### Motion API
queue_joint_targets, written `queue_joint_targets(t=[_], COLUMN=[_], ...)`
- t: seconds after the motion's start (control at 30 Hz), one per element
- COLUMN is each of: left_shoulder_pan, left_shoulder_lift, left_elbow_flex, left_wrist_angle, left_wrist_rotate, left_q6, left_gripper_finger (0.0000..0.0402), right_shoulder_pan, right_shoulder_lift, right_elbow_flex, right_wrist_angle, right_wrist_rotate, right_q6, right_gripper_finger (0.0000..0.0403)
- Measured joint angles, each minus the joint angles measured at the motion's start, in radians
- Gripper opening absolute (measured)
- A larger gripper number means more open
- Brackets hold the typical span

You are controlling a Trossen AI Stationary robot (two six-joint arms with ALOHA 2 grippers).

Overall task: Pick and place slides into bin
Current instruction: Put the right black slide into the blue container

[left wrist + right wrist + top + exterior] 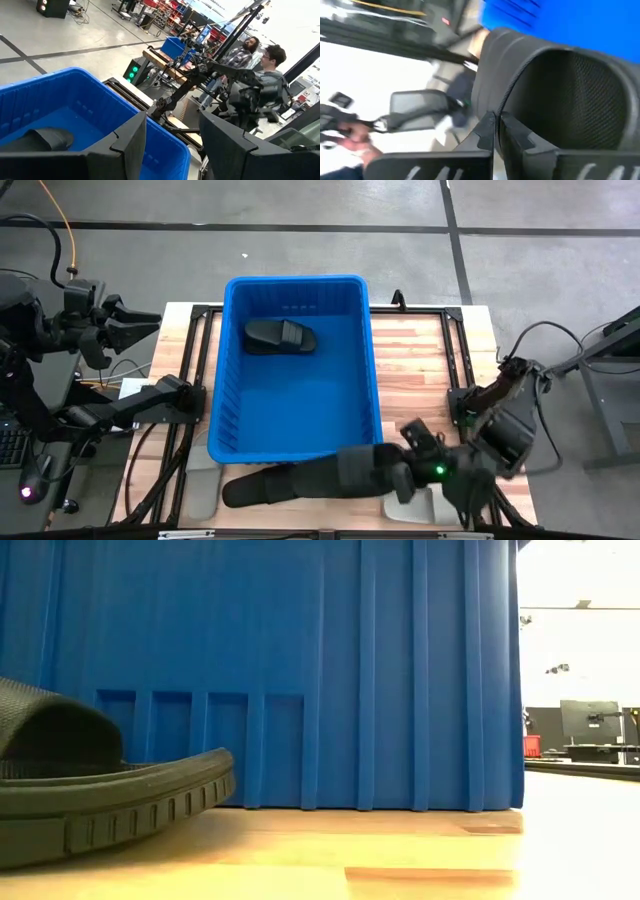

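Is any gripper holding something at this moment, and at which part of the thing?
The right gripper, shut, appears to pinch the band strap edge of a black slide lifted in front of the bin. The left gripper is open off the table's left edge, holding nothing.

No readable text, label, brand, number or sign shows in any of the views.

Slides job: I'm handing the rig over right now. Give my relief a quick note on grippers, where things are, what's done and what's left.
Left gripper: open, empty, parked off the table's left edge beside the bin.
Right gripper: shut at the strap of a black slide lifted in front of the bin.
Done: one black slide in the bin.
Left: get the held slide into the bin. Light grey slides are also visible on the table.
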State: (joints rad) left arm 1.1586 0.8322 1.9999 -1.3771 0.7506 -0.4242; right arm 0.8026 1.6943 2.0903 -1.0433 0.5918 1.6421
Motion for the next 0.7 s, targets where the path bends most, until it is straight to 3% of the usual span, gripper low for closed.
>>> queue_joint_targets(t=[0.23, 0.4, 0.7], left_shoulder_pan=[0.000, 0.000, 0.000], left_shoulder_lift=[0.000, 0.000, 0.000], left_elbow_flex=[0.000, 0.000, 0.000], left_wrist_angle=[-0.046, -0.058, -0.064], left_wrist_rotate=[0.000, 0.000, 0.000], left_q6=[0.009, 0.024, 0.027], left_gripper_finger=[0.0173, 0.0173, 0.0173], right_shoulder_pan=[-0.224, -0.413, -0.698], right_shoulder_lift=[0.000, 0.000, 0.030], right_elbow_flex=[0.045, 0.055, 0.056], right_wrist_angle=[0.159, 0.195, 0.213], right_wrist_rotate=[-0.092, -0.218, -0.461], right_q6=[-0.228, -0.344, -0.395], right_gripper_finger=[0.0000, 0.0000, 0.0000])
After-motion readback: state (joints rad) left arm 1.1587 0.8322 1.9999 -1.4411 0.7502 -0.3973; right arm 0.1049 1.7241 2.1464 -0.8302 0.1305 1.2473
